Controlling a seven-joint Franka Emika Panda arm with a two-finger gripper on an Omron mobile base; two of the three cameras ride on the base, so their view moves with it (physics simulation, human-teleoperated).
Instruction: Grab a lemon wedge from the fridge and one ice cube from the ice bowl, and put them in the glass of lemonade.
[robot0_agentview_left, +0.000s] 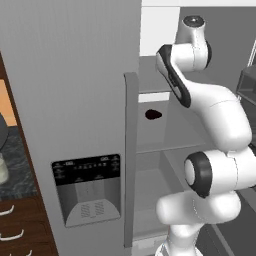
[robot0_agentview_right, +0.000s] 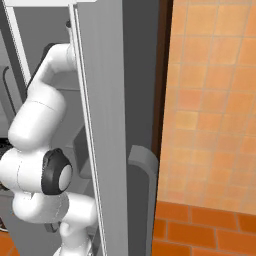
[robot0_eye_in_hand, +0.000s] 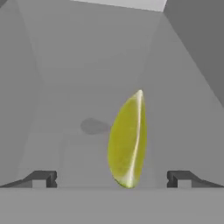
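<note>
The fridge (robot0_agentview_left: 75, 75) stands with its right door (robot0_agentview_right: 102, 125) swung open, and my arm reaches up into its upper compartment. In the hand view the lemon wedge (robot0_eye_in_hand: 127, 140), yellow-green and pointed, stands on end on a grey shelf. It sits just ahead of my gripper (robot0_eye_in_hand: 113, 179), a little right of centre between the fingers. The fingertips (robot0_eye_in_hand: 46, 178) stand wide apart and touch nothing, so the gripper is open. The glass of lemonade (robot0_agentview_left: 2, 169) peeks in at the left edge on the dark counter.
A dark black oval lump (robot0_agentview_left: 153, 114) lies on a middle fridge shelf below the arm. The dispenser panel (robot0_agentview_left: 87, 187) is on the shut left door, with its long handle (robot0_agentview_left: 131, 160) beside the opening. An orange tiled wall (robot0_agentview_right: 210, 100) lies to the right.
</note>
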